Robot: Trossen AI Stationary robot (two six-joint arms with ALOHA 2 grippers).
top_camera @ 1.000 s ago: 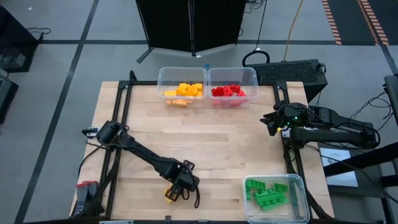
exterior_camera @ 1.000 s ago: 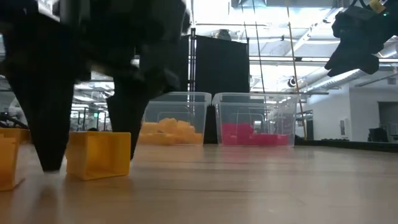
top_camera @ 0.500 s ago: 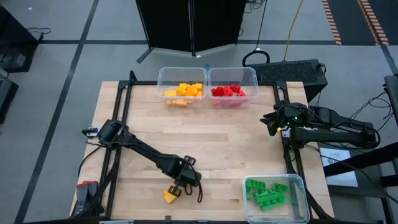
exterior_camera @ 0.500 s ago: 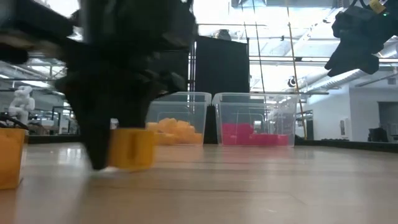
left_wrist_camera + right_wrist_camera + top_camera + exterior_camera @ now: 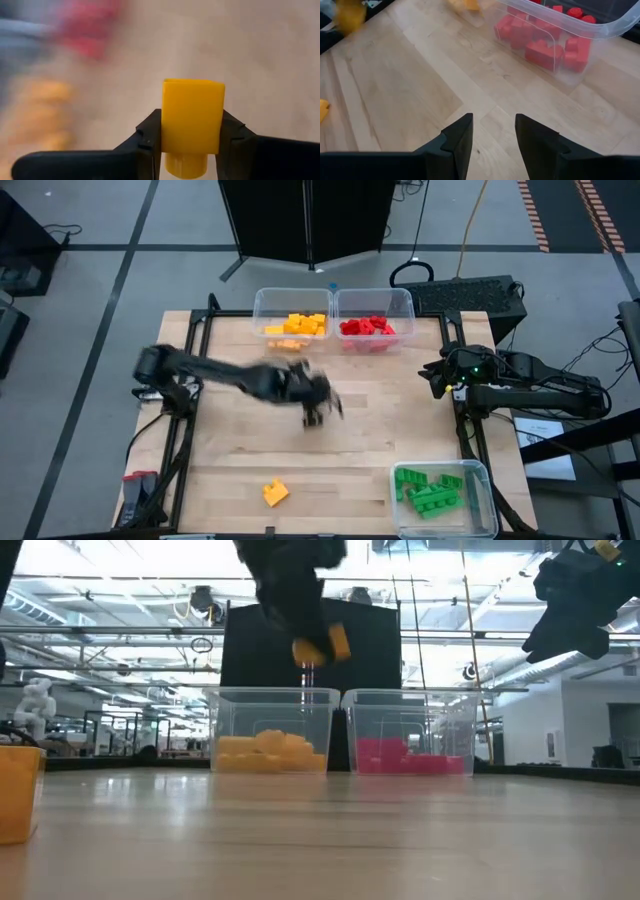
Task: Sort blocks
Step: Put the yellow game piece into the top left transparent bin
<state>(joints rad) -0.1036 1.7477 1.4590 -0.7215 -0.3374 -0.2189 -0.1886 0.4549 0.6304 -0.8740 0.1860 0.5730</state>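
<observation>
The left pincer (image 5: 192, 142) grips one yellow block (image 5: 193, 117), with a dark finger pressed flat on each of two opposite sides. The block is a smooth plastic box shape, longer than it is wide. Its long side runs straight out from between the fingers, and one round stud pokes out at the end near the wrist. In the low view this block (image 5: 335, 642) hangs high in the air above the counter (image 5: 400, 830), in front of the bin of yellow blocks (image 5: 270, 752). From above, the left pincer (image 5: 318, 408) is over the middle of the counter, a little way in front of the two far bins.

One more yellow block (image 5: 274, 493) lies alone on the wood near the front edge, turned at a slant.

There are three clear plastic bins. The one with yellow blocks (image 5: 294, 327) and the one with red blocks (image 5: 368, 328) stand side by side and touching at the far edge. The third bin (image 5: 440, 492) holds green blocks and sits at the front right corner. The blocks in each bin are piled up, so I cannot count them.

The right pincer (image 5: 492, 132) stands partly open with nothing in it. It hangs above the right edge of the wooden counter, well apart from the left one.
</observation>
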